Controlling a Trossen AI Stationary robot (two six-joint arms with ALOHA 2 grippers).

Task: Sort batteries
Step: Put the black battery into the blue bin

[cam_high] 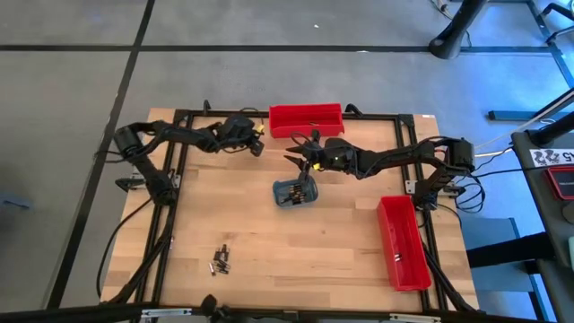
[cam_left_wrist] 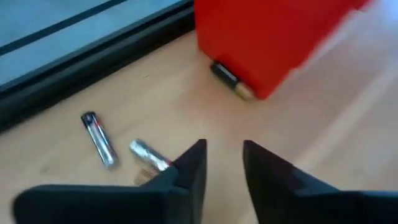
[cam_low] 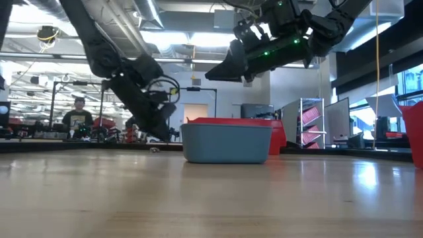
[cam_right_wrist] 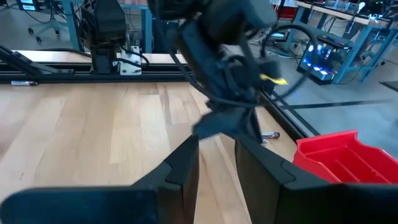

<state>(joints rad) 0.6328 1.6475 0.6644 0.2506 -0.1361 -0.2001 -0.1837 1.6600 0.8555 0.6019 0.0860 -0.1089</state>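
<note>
Red bin at the back [cam_high: 306, 118] and red bin on the right [cam_high: 403, 242] both looked nearly empty from above; contents too small to make out. Sorting looked early.

Batteries were in three places: a heap in the grey-blue tray [cam_high: 296, 192] mid-table, a loose cluster of batteries near the front [cam_high: 220, 260], and at least four batteries by the back bin [cam_left_wrist: 99, 138], one touching its corner, three more just beside the left fingers.

Left gripper [cam_left_wrist: 222, 168] sat low over the wood next to the back bin's corner, jaws parted with a narrow gap, nothing between them. Right gripper [cam_right_wrist: 216, 163] hung above the tray, between tray and back bin, jaws slightly apart, also empty.

My read: almost everything was left. Tray heap, front cluster and the strays outside the bin all needed picking. Those strays lay on the table, not in the bin, so they didn't count as sorted.
</note>
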